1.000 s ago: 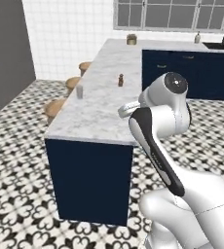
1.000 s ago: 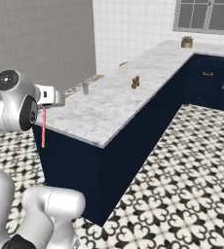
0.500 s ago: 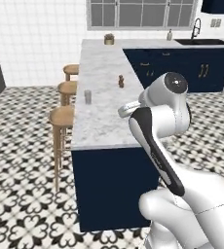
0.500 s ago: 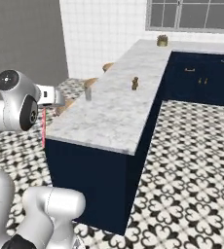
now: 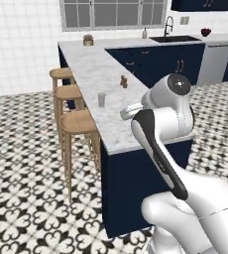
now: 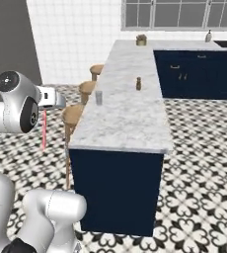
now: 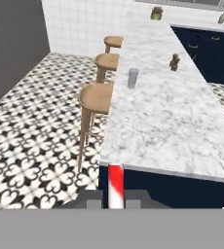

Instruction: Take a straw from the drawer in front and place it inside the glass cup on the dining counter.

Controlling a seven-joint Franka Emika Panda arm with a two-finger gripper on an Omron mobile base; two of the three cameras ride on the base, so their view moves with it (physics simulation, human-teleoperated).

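My gripper [image 6: 46, 109] is shut on the straw [image 6: 44, 130], a thin pink-red stick that hangs down from the fingers, off the near left corner of the dining counter [image 6: 130, 116]. In the hand view the straw [image 7: 115, 186] rises between my fingertips, in front of the counter's near end [image 7: 158, 121]. The glass cup [image 7: 132, 78] stands upright near the counter's stool-side edge, well beyond the gripper [image 7: 115, 197]. The base views also show the cup [image 5: 101, 99] [image 6: 99, 98] on the marble slab [image 5: 93, 74]. The drawer is out of view.
Three round wooden stools [image 5: 79, 121] [image 6: 74, 113] [image 7: 97, 96] line the counter's left side. Two brown shakers [image 5: 123, 81] [image 6: 138, 83] [image 7: 174, 62] stand past the cup. A potted plant [image 5: 88, 39] sits at the far end. Navy cabinets [image 5: 155, 59] and a sink [image 5: 175, 38] run along the right.
The whole scene has shifted: the base has driven round, so the counter's short end now faces me and the cup is nearer. The straw stays in the shut gripper.
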